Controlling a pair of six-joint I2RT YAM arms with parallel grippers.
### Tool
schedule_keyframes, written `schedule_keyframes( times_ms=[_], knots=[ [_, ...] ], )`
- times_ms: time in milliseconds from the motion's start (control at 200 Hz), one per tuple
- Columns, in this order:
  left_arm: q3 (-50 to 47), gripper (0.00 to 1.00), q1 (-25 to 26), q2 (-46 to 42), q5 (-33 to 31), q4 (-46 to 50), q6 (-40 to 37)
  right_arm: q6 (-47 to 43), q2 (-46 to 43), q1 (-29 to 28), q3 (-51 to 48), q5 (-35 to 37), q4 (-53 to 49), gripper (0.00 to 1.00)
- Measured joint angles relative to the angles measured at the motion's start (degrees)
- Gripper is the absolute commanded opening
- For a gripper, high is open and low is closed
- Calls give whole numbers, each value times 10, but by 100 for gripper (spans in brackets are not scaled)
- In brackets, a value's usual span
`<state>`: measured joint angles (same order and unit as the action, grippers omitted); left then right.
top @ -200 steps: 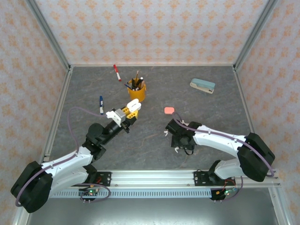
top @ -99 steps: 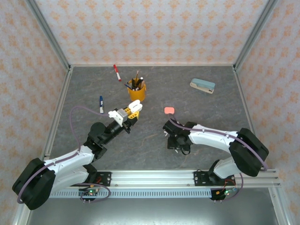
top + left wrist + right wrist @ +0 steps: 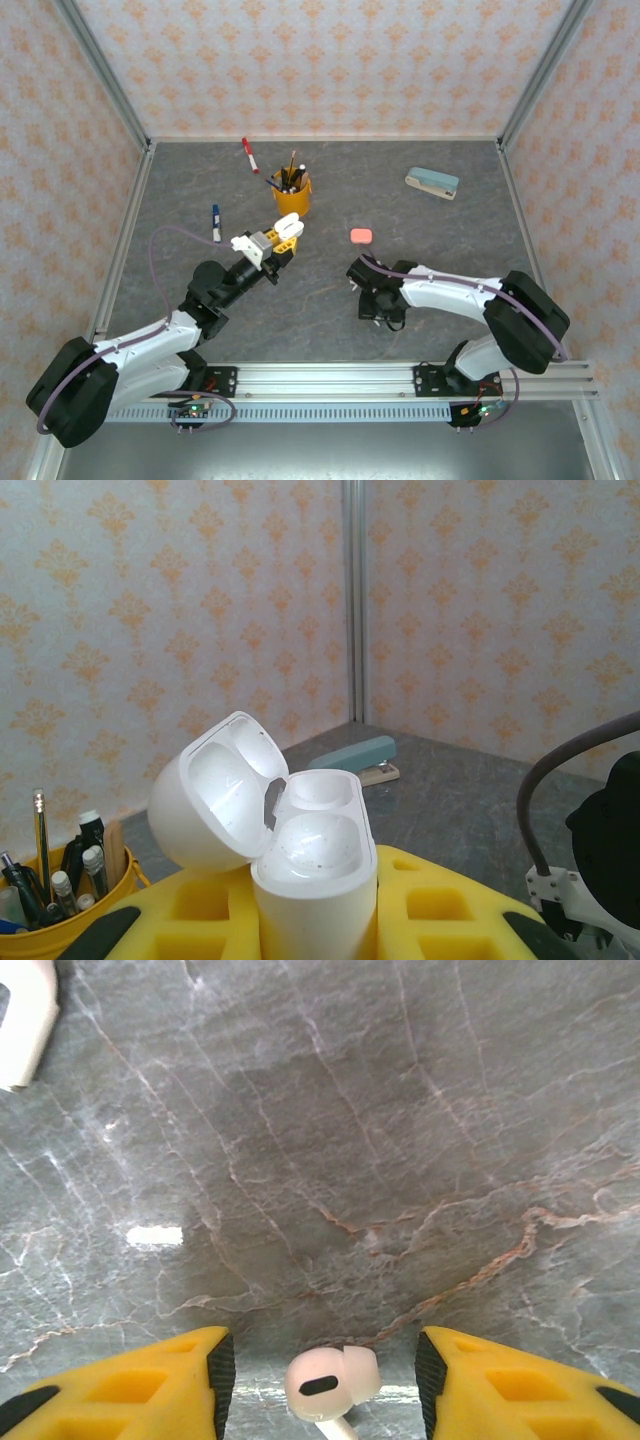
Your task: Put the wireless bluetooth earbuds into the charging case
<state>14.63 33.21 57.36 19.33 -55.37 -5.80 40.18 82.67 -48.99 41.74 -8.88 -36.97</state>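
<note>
Left gripper [image 3: 270, 246] sits left of centre in the top view. We see it pinching the white charging case [image 3: 312, 855] between its yellow fingers [image 3: 440, 910]. In the left wrist view the case stands upright at lower centre, with its lid [image 3: 212, 805] flipped open and leaning toward the left of the frame. Behind it, a yellow cup [image 3: 75, 905] of pens is at lower left. A teal stapler [image 3: 352, 757] lies on the grey surface [image 3: 450, 790] near mid-frame. The right arm [image 3: 610, 850] is at the far right edge.

Right gripper [image 3: 320, 1385] is right of centre in the top view, pointing down at the surface. Its jaws are spread. A white earbud [image 3: 335, 1375] lies on the surface between the two fingers, at the bottom edge of the right wrist view. We see a gap on each side, so it touches neither finger. Its stem runs off the bottom of the frame. Another white object [image 3: 25, 1015] is cut off in the upper left corner of that view; we cannot tell what it is.

In the top view, a pink case [image 3: 361, 236] lies on the surface just above the right gripper and apart from it. A blue marker [image 3: 216, 223] lies left of the left gripper. A red marker [image 3: 248, 155] lies near the back edge, upper left of the cup.
</note>
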Motion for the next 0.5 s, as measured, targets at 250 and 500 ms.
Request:
schedule_keyframes(
  times_ms=[250, 500],
  knots=[
    [2, 0, 0, 5, 0, 0, 0, 0, 0, 0, -2, 1, 0, 46],
    [3, 0, 0, 5, 0, 1, 0, -1, 0, 0, -3, 5, -3, 40]
  ],
)
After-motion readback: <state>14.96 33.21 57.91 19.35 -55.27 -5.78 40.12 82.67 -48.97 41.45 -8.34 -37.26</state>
